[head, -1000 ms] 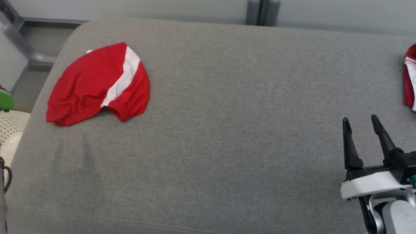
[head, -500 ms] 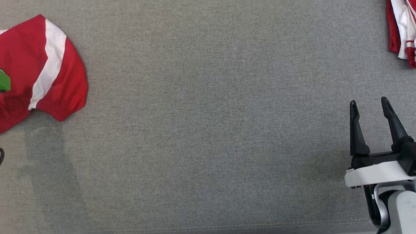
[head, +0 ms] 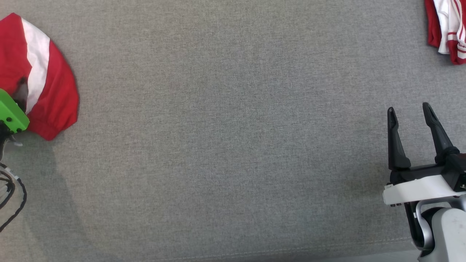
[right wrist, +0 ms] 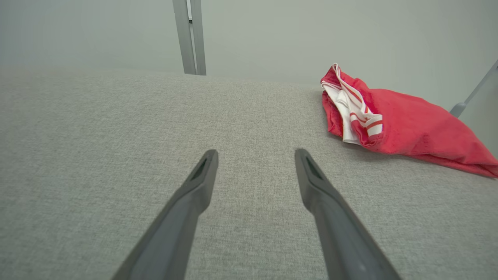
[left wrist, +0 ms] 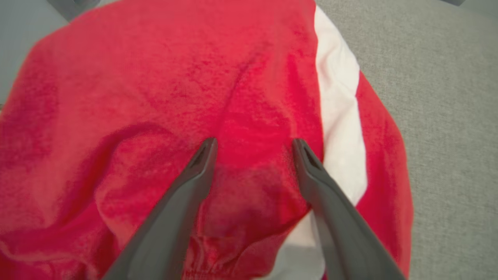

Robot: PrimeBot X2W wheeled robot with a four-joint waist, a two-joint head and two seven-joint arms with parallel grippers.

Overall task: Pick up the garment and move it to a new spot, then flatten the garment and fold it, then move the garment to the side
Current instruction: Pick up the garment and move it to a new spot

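The garment (head: 54, 91) is red with a white stripe and lies bunched at the far left of the grey cushion (head: 225, 138). In the left wrist view the garment (left wrist: 155, 97) spreads under my left gripper (left wrist: 253, 143), which hovers open just above the red cloth with nothing between its fingers. A green part of my left arm (head: 11, 115) overlaps the garment's near edge. My right gripper (head: 408, 107) stands open over bare cushion at the lower right, fingers (right wrist: 198, 182) apart and empty.
A second red garment with white striped trim (head: 446, 31) lies crumpled at the far right, and in the right wrist view it (right wrist: 397, 120) sits right of my fingers. Black cables (head: 11, 193) hang at the left edge. The cushion's front seam (head: 291, 249) runs along the bottom.
The head camera has swung, so the whole picture slid left and the far wall left the view. My left arm's green part has come in over the garment's near edge.
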